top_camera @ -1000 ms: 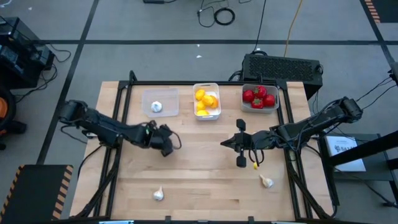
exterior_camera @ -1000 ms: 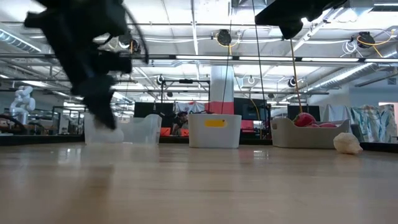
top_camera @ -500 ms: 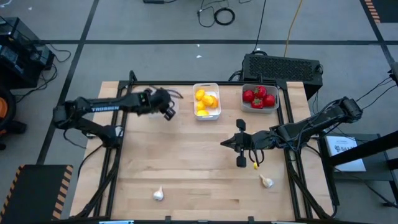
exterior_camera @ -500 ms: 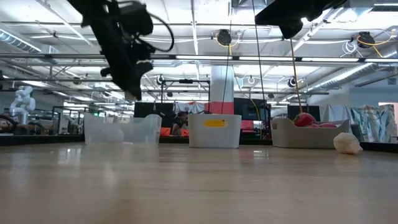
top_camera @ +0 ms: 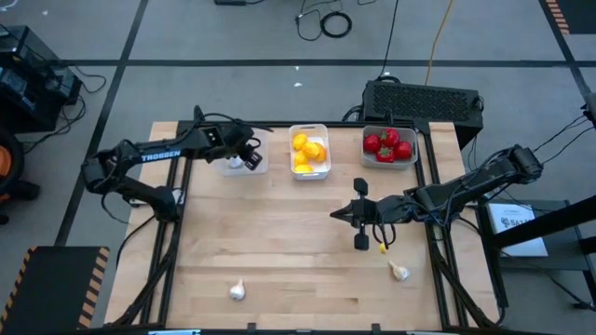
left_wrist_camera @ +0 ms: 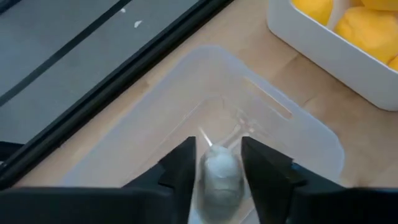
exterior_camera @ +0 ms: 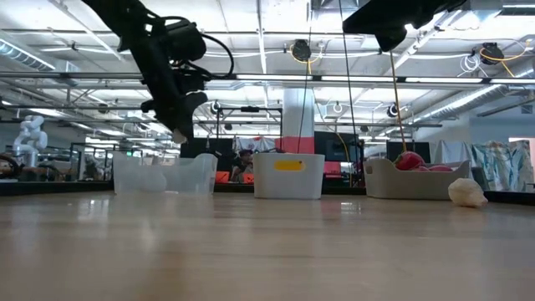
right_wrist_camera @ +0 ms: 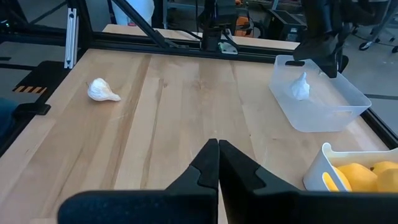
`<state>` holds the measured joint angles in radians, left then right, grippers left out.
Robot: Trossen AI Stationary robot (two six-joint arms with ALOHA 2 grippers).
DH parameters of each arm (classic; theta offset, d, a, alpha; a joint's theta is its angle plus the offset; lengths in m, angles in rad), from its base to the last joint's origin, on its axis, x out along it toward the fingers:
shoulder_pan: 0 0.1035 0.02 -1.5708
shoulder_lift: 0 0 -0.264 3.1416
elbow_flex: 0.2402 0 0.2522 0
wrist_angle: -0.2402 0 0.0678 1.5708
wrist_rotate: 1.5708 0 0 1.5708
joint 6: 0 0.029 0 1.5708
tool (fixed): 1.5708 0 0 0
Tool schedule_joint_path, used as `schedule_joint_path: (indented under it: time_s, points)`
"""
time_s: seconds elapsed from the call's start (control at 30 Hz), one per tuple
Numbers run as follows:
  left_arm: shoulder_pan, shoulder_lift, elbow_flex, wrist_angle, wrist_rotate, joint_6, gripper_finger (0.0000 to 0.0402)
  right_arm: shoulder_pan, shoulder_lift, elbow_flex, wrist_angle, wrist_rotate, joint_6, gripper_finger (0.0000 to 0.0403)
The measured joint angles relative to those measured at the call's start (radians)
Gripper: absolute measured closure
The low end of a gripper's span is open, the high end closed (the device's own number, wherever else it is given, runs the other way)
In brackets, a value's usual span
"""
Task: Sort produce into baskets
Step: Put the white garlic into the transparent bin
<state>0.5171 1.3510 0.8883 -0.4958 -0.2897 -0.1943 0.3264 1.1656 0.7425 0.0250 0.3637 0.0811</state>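
My left gripper [top_camera: 250, 162] hangs over the clear tray [top_camera: 233, 147] at the table's far left, opening around a whitish garlic bulb [left_wrist_camera: 221, 177]. In the low view it [exterior_camera: 179, 130] is above the tray's rim. Another garlic bulb [right_wrist_camera: 300, 87] lies in that tray. The white tray [top_camera: 309, 152] holds lemons. The grey-white tray [top_camera: 389, 146] holds strawberries. My right gripper [top_camera: 333, 215] is shut and empty over the table's middle. Two garlic bulbs lie on the table, one near the front left [top_camera: 237, 290] and one at the front right [top_camera: 399, 272]. My left gripper has the garlic bulb between its two fingers [left_wrist_camera: 184, 168]. The fingers come from above, pointing down into the clear tray. The bulb is lifted clear, above the tray's floor.
A big black box [top_camera: 424, 100] stands behind the table's far right edge. Black frame rails [top_camera: 177, 186] run along the table's left and right sides. The wooden table top [top_camera: 298, 261] between the trays and the front edge is bare apart from the two bulbs.
My left gripper has risen from low over the table's left middle and swung toward the far edge, ending over the clear tray. My right arm has kept still.
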Motion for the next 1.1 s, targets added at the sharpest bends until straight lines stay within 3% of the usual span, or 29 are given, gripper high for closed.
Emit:
schedule_joint_path:
  time_s: [0.17,0.3,0.53,0.63,0.87,1.1]
  points:
    - [0.0,0.0,0.003,-0.002,0.0,0.034,0.0206,0.0,0.0,0.0,0.0,0.0,0.0,0.0403]
    - [0.0,0.0,0.066,-0.067,0.008,0.045,0.0177,0.0,0.0,0.0,0.0,0.0,0.001,0.0403]
    - [-0.08,-0.007,0.283,-0.419,0.316,-0.034,0.0173,0.0,0.0,0.0,0.0,0.0,0.003,0.0403]
    - [-0.216,-0.028,0.302,-0.492,0.371,-0.09,0.0173,0.0,0.0,0.0,0.0,0.0,0.018,0.0403]
    - [-0.654,-0.04,0.302,-0.516,0.377,-0.277,0.0173,0.004,0.0,0.0,-0.028,-0.004,0.099,0.0403]
    - [-1.061,-0.035,0.301,-0.382,0.261,-0.484,0.0173,0.012,0.0,0.0,-0.05,-0.003,0.143,0.0403]
